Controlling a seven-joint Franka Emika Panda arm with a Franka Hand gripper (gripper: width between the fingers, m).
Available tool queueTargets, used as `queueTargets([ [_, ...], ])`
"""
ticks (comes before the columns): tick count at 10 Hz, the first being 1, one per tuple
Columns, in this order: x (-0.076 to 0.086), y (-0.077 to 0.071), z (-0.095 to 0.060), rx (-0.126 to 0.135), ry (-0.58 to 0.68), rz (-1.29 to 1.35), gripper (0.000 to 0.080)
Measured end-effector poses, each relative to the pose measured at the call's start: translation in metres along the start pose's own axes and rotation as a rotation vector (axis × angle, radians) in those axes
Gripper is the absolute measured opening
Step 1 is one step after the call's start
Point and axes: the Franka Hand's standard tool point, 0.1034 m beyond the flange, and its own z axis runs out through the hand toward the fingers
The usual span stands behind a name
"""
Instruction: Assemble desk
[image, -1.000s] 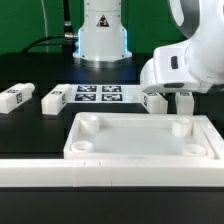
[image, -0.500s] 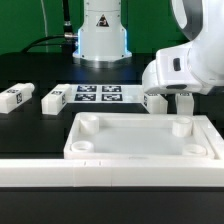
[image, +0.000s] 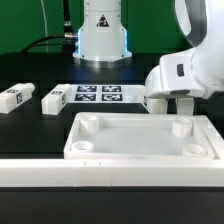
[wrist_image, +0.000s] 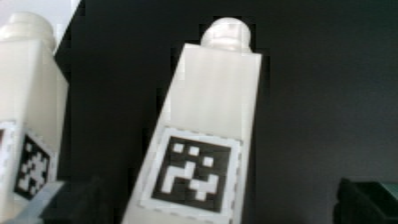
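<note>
Two legs (image: 55, 99) lie on the black table (image: 30, 125) at the exterior view's left, beside the marker board (image: 98, 94). The tabletop (image: 130, 140) sits nearer the camera, sockets up, just behind the low wall (image: 100, 172). Your gripper (image: 168, 103) hangs beyond the tabletop's far corner on the exterior view's right. In the wrist view you see its fingers (wrist_image: 370, 196) wide apart, either side of a tagged leg (wrist_image: 210, 120) and clear of it. Another leg (wrist_image: 25, 100) lies alongside.

Two white square plastic legs (wrist_image: 210, 130) beneath my gripper (image: 167, 103), behind the white plastic tray tabletop (image: 140, 157), marker board (image: 98, 94) toward the exterior view's left
</note>
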Motion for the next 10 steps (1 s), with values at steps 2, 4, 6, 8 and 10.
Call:
queueTargets([
  [2,0.0007,0.0015,0.0030,0.000,-0.003,0.000,0.0649],
  [4,0.0009,0.0032,0.0063,0.000,-0.004,0.002,0.0649],
  [6,0.0016,0.0049,0.0062,0.002,-0.003,0.003,0.0416],
  [8,0.0020,0.0052,0.0059,0.002,-0.002,0.004,0.0290],
  [10,0.0025,0.0063,0.0027,0.006,0.003,0.006,0.0290],
])
